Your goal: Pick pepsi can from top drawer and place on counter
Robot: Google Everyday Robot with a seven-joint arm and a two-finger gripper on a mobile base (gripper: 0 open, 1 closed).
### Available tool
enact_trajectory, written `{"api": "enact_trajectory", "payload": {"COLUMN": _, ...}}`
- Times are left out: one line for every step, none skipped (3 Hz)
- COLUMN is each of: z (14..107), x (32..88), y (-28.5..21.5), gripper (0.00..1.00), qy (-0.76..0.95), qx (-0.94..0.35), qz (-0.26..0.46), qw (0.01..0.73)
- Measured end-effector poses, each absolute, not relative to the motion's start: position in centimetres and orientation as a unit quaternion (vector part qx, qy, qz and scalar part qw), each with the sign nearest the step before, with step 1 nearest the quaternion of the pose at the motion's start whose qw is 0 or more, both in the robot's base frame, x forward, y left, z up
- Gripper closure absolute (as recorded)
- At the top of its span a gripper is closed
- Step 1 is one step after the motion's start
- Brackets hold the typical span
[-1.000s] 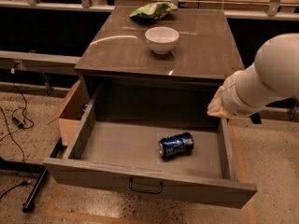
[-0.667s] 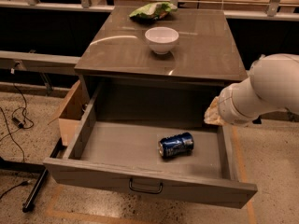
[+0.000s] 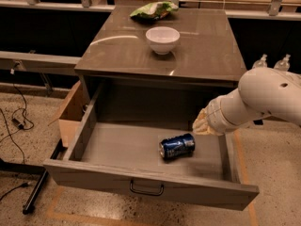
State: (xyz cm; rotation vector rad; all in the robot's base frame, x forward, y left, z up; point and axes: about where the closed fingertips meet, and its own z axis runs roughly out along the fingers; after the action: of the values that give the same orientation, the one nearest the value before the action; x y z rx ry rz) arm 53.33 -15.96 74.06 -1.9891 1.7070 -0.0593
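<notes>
End effector (grip state unclear) hangs near pepsi can lying in top drawer; bowl, bag on counter.

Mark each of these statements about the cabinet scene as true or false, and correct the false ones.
1. The pepsi can lies on its side inside the open top drawer. True.
2. The white bowl stands in the drawer. False: it stands on the counter.
3. The gripper has lifted the can. False: it is over the drawer's right side, up and right of the can, which lies on the drawer floor.
4. A green bag lies on the counter behind the bowl. True.
</notes>
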Motion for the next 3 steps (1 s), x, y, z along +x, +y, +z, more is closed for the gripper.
{"api": "enact_trajectory", "payload": {"z": 72.8, "x": 53.0, "y": -14.6, "gripper": 0.22, "qy": 0.595, "qx": -0.763, "qz": -0.013, "qw": 0.253}}
{"api": "enact_trajectory", "payload": {"z": 71.6, "x": 52.6, "y": -13.4, "gripper": 0.01, "qy": 0.556, "qx": -0.794, "qz": -0.016, "qw": 0.244}}
{"api": "enact_trajectory", "payload": {"z": 70.7, "x": 52.6, "y": -11.9, "gripper": 0.00, "qy": 0.531, "qx": -0.813, "qz": -0.017, "qw": 0.237}}
